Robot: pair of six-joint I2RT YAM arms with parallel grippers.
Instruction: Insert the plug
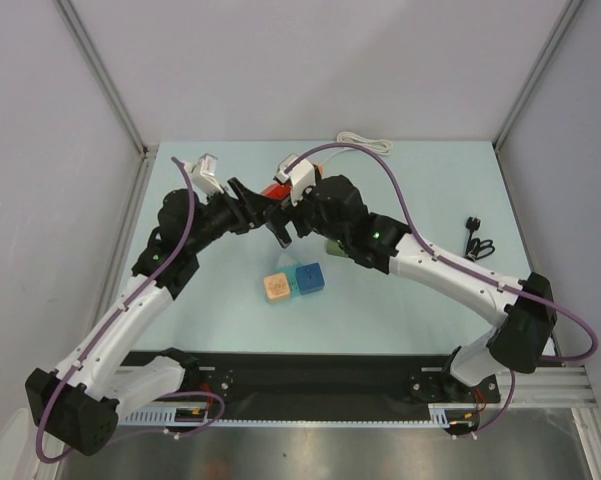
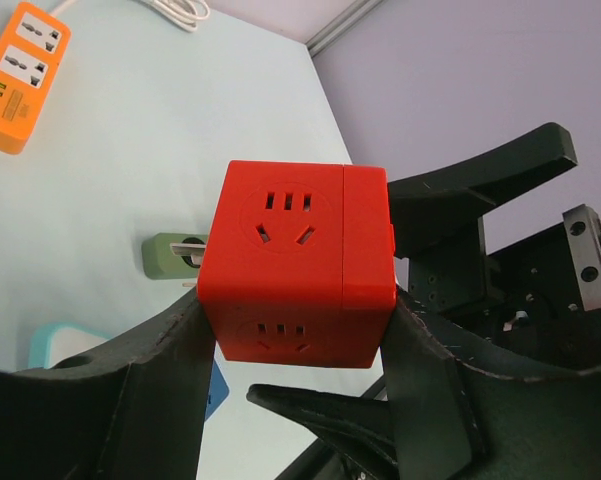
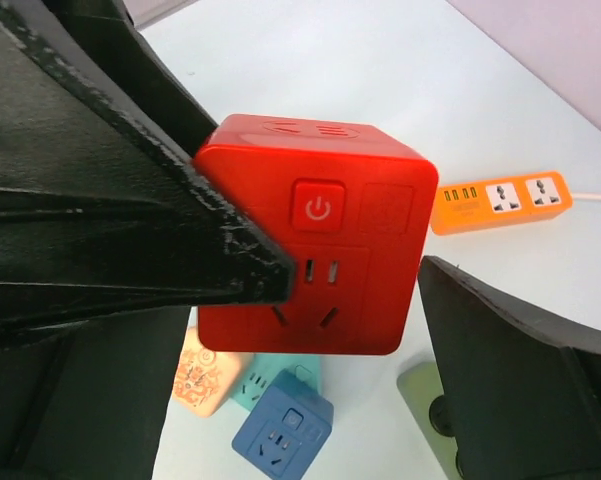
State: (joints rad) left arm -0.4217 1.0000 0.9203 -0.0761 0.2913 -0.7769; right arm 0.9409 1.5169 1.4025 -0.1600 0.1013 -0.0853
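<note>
A red cube socket (image 2: 295, 265) hangs above the table, and my left gripper (image 2: 295, 335) is shut on its two sides. My right gripper (image 3: 355, 280) is open around the same red cube socket (image 3: 360, 210). A finger of my left gripper (image 3: 130, 230) crosses the cube's front face and the right gripper's right finger (image 3: 520, 350) stands apart from the cube. The face toward the right wrist carries a power button and socket holes. A socket block, green with round black sockets, lies on the table below. From above, both grippers (image 1: 275, 210) meet mid-table.
An orange power strip (image 2: 18, 78) with a white cord (image 1: 365, 143) lies at the back of the table. Peach (image 1: 277, 288), teal and blue (image 1: 308, 278) cube sockets sit together in the middle. A black plug with its cord (image 1: 477, 240) lies at the right.
</note>
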